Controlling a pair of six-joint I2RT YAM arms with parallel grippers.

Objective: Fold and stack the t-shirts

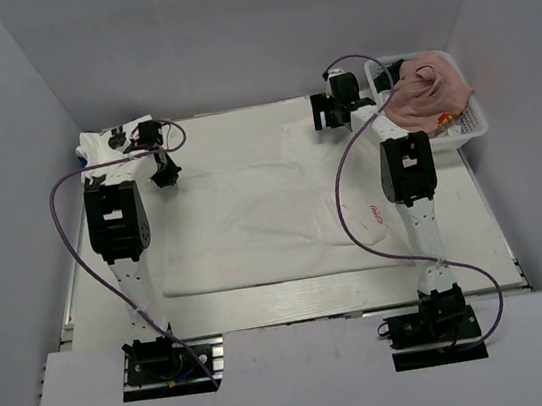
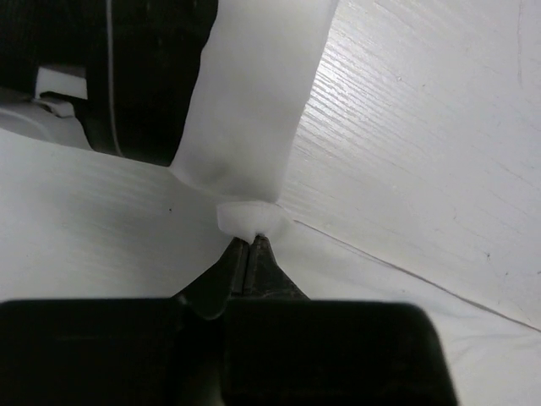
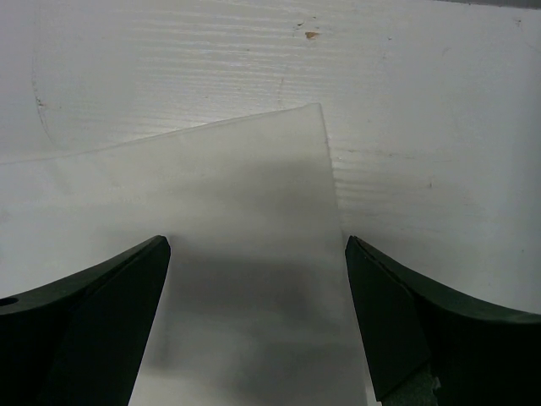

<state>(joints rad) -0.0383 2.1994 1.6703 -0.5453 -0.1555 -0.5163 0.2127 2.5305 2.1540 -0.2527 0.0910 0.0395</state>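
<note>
— On the table (image 1: 479, 244), what is spread widest?
— A white shirt (image 1: 254, 226) is laid flat across the middle, its long axis seemingly run left to right. A pink shirt (image 1: 432, 89) is heaped in the basket (image 1: 475, 129) at the far right, and a second shirt (image 1: 111, 145), white with dark print, is set at the far left.
— How are the grippers placed against the white shirt?
— Both are held at its far edge, so the cloth lies nearward from each. The left gripper (image 2: 254, 241) is pinched tight on a tuck of the far-left corner. The right gripper (image 3: 256, 245) is spread wide, with the far-right corner lying between its fingers, ungripped.
— What is called for next?
— Probably that corner is to be clamped by the right arm, the nearer one, before the edge is drawn toward the bases.
</note>
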